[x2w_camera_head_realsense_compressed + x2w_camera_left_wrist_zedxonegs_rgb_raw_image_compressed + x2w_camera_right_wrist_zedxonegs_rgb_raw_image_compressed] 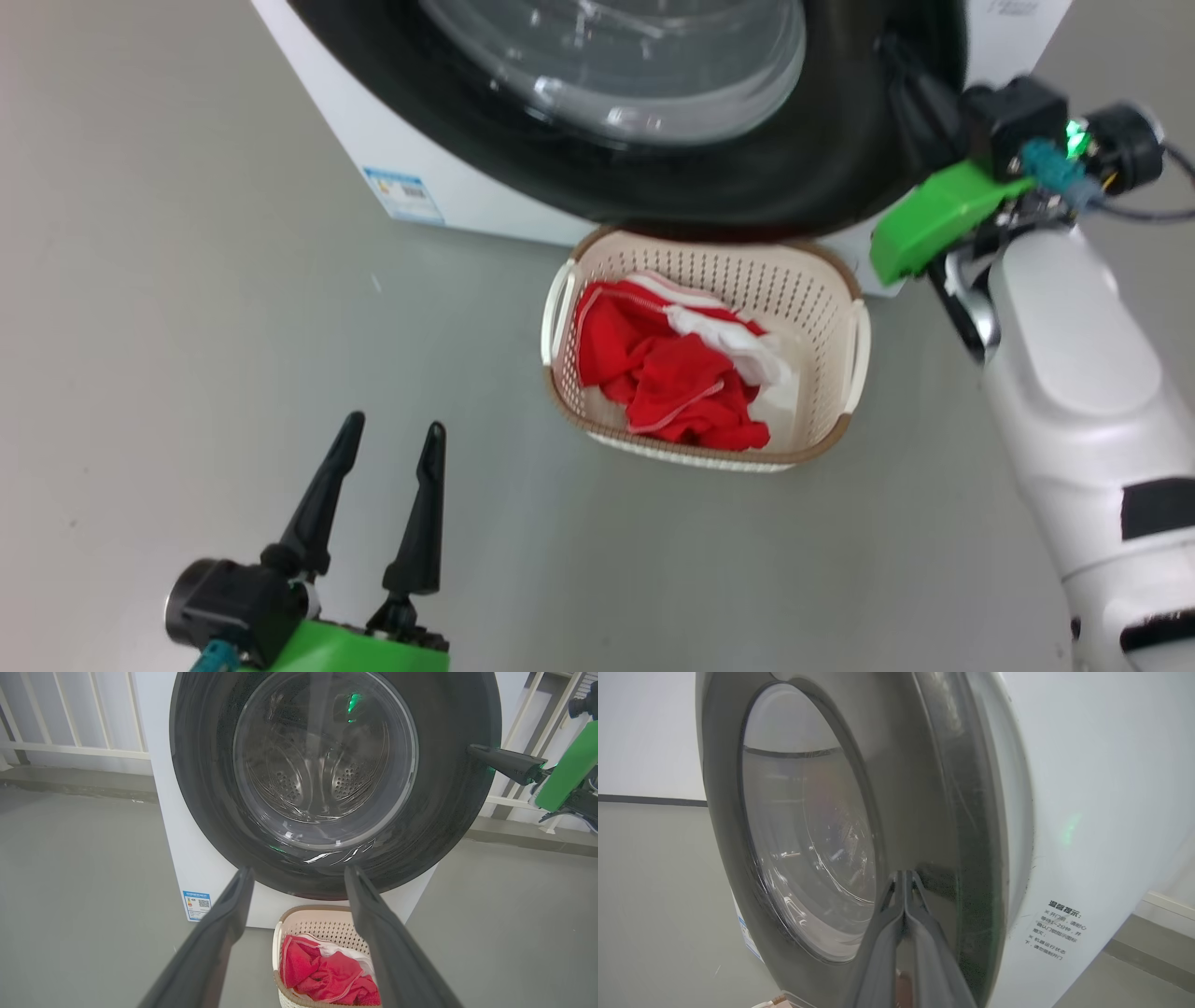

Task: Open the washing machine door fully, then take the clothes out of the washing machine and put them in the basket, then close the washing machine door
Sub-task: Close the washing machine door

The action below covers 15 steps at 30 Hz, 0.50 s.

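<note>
Washing machine door (822, 159): right gripper (903, 875), fingers pressed together, tips at its black rim. Basket (803, 280) beneath: red clothes (672, 373) inside. Left gripper (394, 425): fingers spread, over the floor (187, 280).

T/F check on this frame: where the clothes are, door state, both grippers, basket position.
1. The clothes lie in the basket. True.
2. The left gripper is shut on a garment. False: its fingers stand apart and hold nothing.
3. The right gripper is shut, with its tips at the black rim of the washing machine door. True.
4. The door is swung wide open. False: it covers the drum opening, shut or nearly so.
5. The basket stands behind the washing machine. False: it stands in front of it, just below the door.
</note>
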{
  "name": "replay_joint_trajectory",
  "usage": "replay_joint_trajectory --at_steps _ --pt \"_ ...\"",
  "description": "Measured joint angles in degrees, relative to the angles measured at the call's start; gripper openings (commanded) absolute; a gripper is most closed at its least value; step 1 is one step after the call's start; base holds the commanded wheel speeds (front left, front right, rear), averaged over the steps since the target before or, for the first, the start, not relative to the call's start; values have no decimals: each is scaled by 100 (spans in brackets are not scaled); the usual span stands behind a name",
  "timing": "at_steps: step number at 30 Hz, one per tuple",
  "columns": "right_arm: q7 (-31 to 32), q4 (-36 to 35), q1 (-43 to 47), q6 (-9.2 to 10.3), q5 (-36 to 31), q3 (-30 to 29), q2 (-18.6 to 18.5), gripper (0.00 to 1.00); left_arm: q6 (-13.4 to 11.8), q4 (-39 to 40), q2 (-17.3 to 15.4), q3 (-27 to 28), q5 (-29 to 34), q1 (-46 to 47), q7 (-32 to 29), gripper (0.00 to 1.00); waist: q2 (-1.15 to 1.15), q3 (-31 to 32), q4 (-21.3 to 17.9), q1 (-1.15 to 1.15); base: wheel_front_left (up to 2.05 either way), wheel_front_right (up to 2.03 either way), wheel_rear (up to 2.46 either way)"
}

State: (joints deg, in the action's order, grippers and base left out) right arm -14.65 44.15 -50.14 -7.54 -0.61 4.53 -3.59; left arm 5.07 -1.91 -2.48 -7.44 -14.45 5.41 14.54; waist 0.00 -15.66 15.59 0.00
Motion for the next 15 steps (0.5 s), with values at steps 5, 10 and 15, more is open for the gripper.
replay_joint_trajectory --at_steps 5,10,15 --pt "0 65 -486 0 -66 -125 -4 0 -20 22 11 -102 -80 200 0 100 0 -352 61 0 0 0 0" --pt "0 123 -881 0 -320 -304 -13 0 -53 21 23 -209 -86 366 0 100 0 -661 103 0 0 0 0" --pt "-8 172 -1115 -13 -579 -709 -5 0 -58 19 26 -259 -103 461 0 100 0 -873 141 0 0 0 0"
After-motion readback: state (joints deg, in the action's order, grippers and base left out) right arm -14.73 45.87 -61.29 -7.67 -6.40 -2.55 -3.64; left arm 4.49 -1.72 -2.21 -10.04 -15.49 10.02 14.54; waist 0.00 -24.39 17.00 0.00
